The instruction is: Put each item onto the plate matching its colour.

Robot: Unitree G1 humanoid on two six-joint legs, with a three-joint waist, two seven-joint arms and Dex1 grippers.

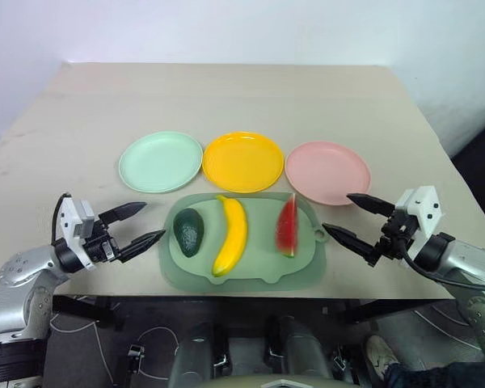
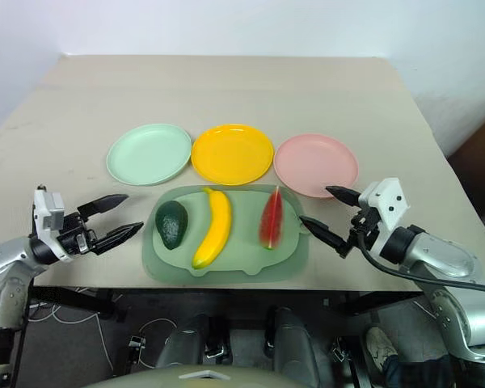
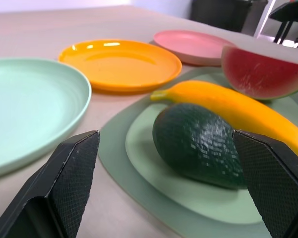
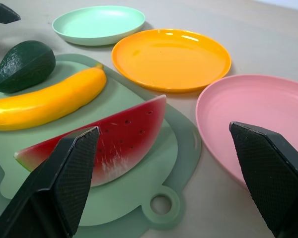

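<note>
Three plates stand in a row on the table: mint green plate (image 1: 161, 161), yellow plate (image 1: 243, 161), pink plate (image 1: 327, 171). In front of them, on a green mat (image 1: 250, 271), lie a dark green avocado (image 1: 188, 231), a yellow banana (image 1: 230, 234) and a red watermelon wedge (image 1: 286, 225). My left gripper (image 1: 140, 224) hovers open just left of the mat, level with the avocado (image 3: 201, 144). At the mat's right end, my right gripper (image 1: 355, 218) is open too, near the wedge (image 4: 109, 141) and the pink plate (image 4: 260, 114). Both hold nothing.
The beige table (image 1: 226, 97) stretches far behind the plates. Its front edge runs just below the mat. The mat has a small ring handle (image 1: 319, 234) on its right side, close to my right gripper. A dark gap lies beyond the table's right edge.
</note>
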